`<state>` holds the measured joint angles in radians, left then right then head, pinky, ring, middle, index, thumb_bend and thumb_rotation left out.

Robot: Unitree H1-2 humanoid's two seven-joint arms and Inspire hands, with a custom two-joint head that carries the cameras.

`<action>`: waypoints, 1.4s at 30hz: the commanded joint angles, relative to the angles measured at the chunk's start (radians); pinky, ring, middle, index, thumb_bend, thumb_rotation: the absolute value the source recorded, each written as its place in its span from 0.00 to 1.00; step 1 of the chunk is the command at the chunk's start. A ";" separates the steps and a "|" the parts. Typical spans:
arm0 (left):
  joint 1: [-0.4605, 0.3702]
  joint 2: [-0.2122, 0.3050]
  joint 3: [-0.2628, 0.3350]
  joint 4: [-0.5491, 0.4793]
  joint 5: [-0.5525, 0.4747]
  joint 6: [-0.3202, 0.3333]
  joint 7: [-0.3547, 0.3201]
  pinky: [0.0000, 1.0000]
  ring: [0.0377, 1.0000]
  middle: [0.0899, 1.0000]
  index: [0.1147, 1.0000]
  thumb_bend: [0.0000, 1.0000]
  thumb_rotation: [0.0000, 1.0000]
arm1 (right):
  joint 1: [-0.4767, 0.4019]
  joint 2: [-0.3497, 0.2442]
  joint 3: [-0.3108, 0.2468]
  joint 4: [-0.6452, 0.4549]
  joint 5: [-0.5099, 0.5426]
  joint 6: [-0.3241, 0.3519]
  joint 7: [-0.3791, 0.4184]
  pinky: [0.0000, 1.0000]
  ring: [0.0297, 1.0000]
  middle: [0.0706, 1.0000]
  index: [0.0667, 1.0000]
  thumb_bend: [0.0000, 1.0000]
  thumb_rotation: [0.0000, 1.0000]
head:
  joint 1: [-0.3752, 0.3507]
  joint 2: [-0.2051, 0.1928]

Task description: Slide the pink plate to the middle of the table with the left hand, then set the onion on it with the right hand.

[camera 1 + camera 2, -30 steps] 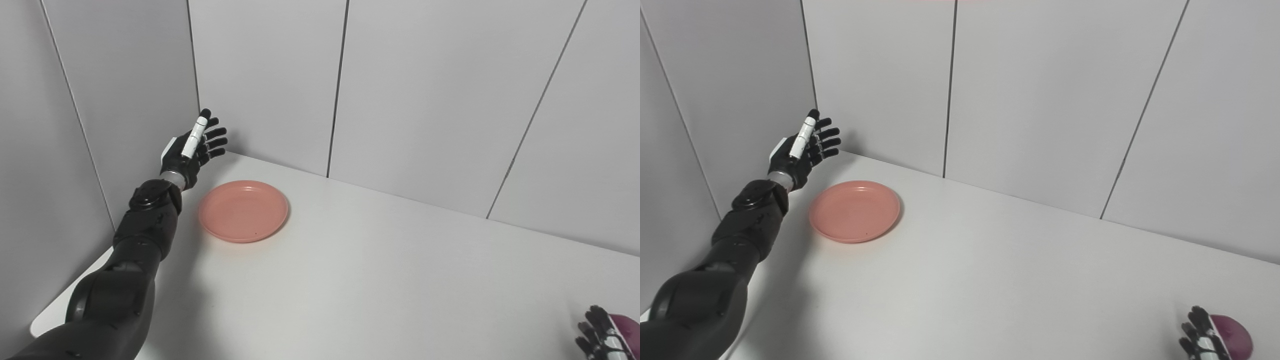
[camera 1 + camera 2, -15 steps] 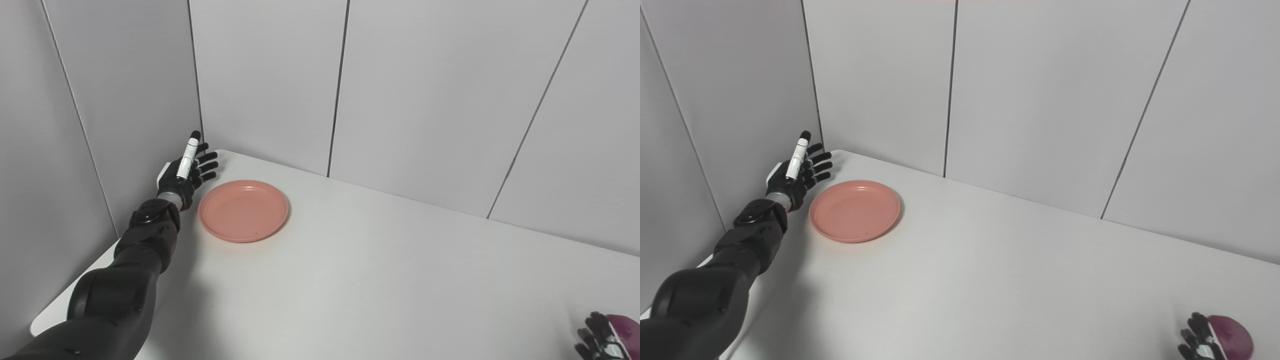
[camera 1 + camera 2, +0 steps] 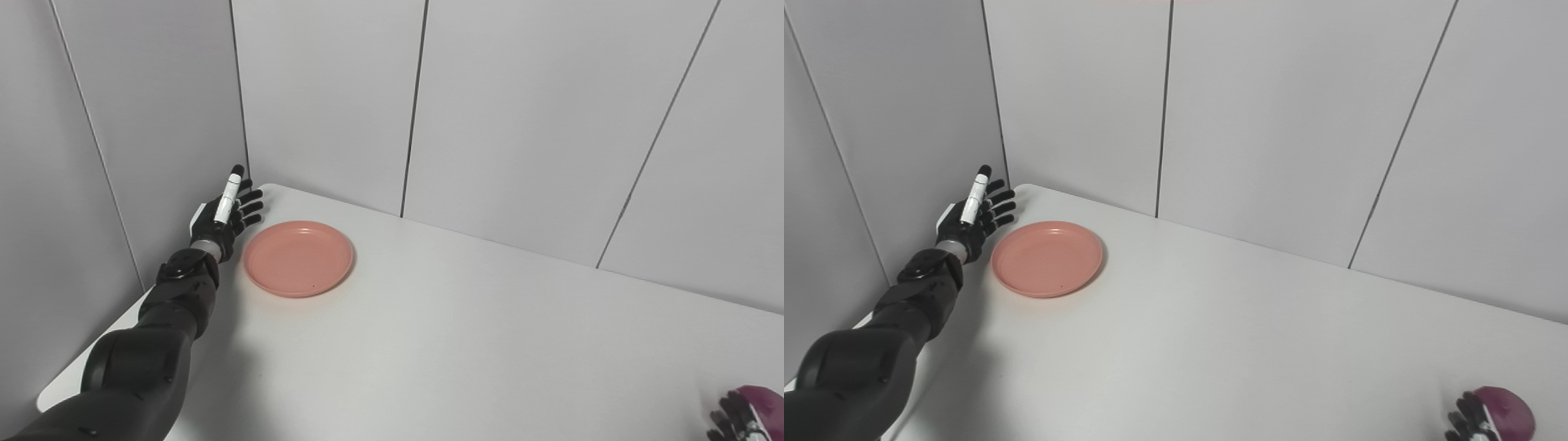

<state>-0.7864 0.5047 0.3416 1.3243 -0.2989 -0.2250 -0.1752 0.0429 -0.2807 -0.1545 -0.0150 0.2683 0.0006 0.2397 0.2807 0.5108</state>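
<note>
Left eye: left robot hand [image 3: 225, 215] has dropped beside the pink plate [image 3: 298, 258], fingers spread, empty, plate unmoved near the counter [image 3: 465, 343] corner; right eye: onion [image 3: 1507, 413] beside right robot hand [image 3: 1469, 424], grip state unclear.

Right hand [image 3: 1469, 422]: cut off at the bottom edge by the picture's lower right corner, grasp not discernible; onion [image 3: 1507, 413]: partly hidden behind it, contact undetermined.
</note>
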 commanded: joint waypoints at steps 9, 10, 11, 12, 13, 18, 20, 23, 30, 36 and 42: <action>0.020 -0.012 0.012 -0.012 -0.037 -0.059 -0.047 0.81 0.81 0.79 0.83 0.78 0.80 | 0.005 -0.011 0.003 -0.026 -0.001 0.051 -0.008 1.00 1.00 1.00 0.99 0.79 0.93 | -0.003 -0.001; 0.025 -0.013 0.012 -0.015 -0.038 -0.060 -0.052 0.82 0.81 0.80 0.83 0.77 0.80 | 0.005 -0.010 0.003 -0.026 0.000 0.051 -0.008 1.00 1.00 1.00 0.99 0.78 0.93 | -0.003 -0.001; 0.033 -0.014 0.010 -0.020 -0.039 -0.061 -0.059 0.82 0.82 0.81 0.83 0.77 0.80 | 0.006 -0.010 0.003 -0.027 0.001 0.052 -0.008 1.00 1.00 1.00 0.99 0.77 0.93 | -0.004 0.002; 0.038 -0.015 0.009 -0.023 -0.039 -0.062 -0.064 0.83 0.82 0.82 0.84 0.75 0.82 | 0.007 -0.010 0.003 -0.028 0.001 0.053 -0.008 1.00 1.00 1.00 1.00 0.77 0.94 | -0.004 0.002; 0.044 -0.017 0.010 -0.029 -0.041 -0.061 -0.067 0.83 0.83 0.82 0.84 0.75 0.82 | 0.007 -0.011 0.003 -0.029 0.001 0.051 -0.008 1.00 1.00 1.00 1.00 0.77 0.94 | -0.005 0.005; 0.054 -0.025 0.017 -0.034 -0.054 -0.047 -0.065 0.81 0.80 0.80 0.82 0.78 0.81 | 0.007 -0.012 0.002 -0.027 0.005 0.045 -0.004 1.00 1.00 1.00 1.00 0.78 0.94 | -0.006 0.007; 0.060 -0.027 0.017 -0.036 -0.059 -0.045 -0.078 0.81 0.81 0.81 0.83 0.79 0.81 | 0.005 -0.012 0.002 -0.027 0.003 0.048 -0.007 1.00 1.00 1.00 1.00 0.79 0.94 | -0.006 0.007; 0.073 -0.035 0.023 -0.052 -0.078 -0.041 -0.110 0.80 0.80 0.80 0.83 0.79 0.80 | 0.004 -0.009 0.001 -0.032 0.004 0.054 -0.010 1.00 1.00 1.00 1.00 0.79 0.93 | -0.009 0.006; 0.119 -0.067 0.016 -0.157 -0.096 -0.005 -0.157 0.80 0.79 0.79 0.83 0.81 0.79 | 0.001 -0.008 0.003 -0.032 0.007 0.057 -0.010 1.00 1.00 1.00 0.99 0.79 0.92 | -0.010 0.006; 0.163 -0.095 -0.002 -0.293 -0.099 0.060 -0.186 0.82 0.80 0.79 0.82 0.76 0.80 | -0.002 -0.009 0.006 -0.023 0.003 0.055 -0.009 1.00 1.00 1.00 1.00 0.78 0.93 | -0.015 0.006; 0.174 -0.119 -0.019 -0.382 -0.096 0.104 -0.202 0.79 0.79 0.78 0.85 0.76 0.80 | -0.003 -0.005 0.009 -0.019 -0.001 0.050 -0.010 1.00 1.00 1.00 0.99 0.78 0.92 | -0.019 0.004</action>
<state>-0.5993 0.3916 0.3308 0.9719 -0.3866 -0.1401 -0.3610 0.0494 -0.2791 -0.1506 -0.0365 0.2681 0.0222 0.2283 0.2623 0.5154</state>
